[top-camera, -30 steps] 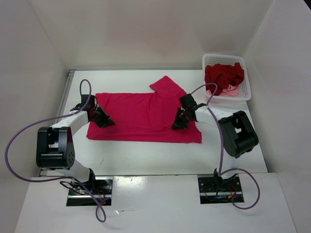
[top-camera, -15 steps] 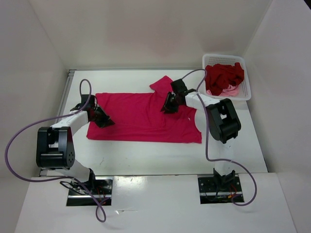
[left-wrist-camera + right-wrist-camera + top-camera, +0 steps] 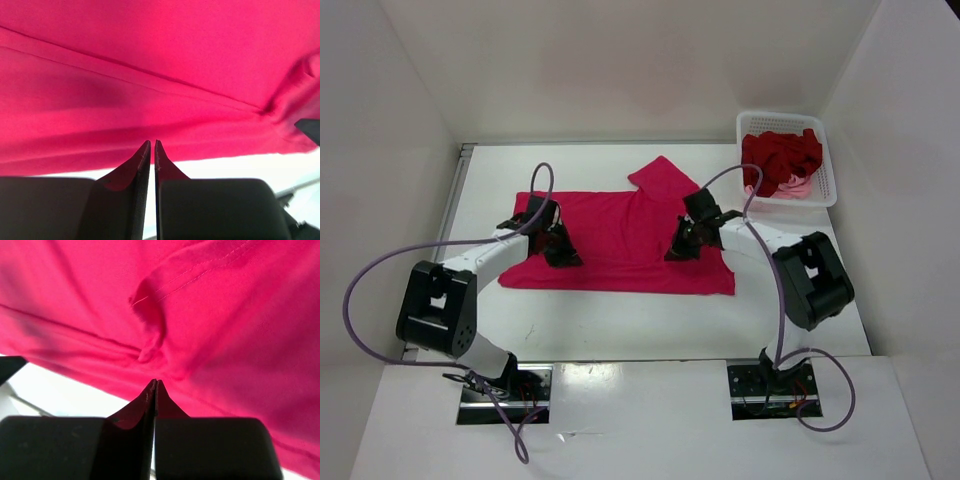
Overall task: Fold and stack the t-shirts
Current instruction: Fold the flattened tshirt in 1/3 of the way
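Both grippers just above the magenta-red t-shirt (image 3: 620, 240), jaws clenched.

Left gripper (image 3: 563, 257) has its fingers pressed together, tips at the shirt's hem with a strip of white table (image 3: 620, 320) showing just under them in the left wrist view (image 3: 152, 145). Right gripper (image 3: 680, 250) is also closed tight, tips above a small pucker of fabric beside a stitched seam (image 3: 155, 384). Neither one has cloth pinched. The shirt lies spread flat between and under both grippers, with one sleeve sticking out just beyond the right one. Well off to the right gripper's far right, the white mesh basket (image 3: 830, 170) holds the dark crimson t-shirt (image 3: 780, 160) bunched on top of the light pink t-shirt (image 3: 795, 187).
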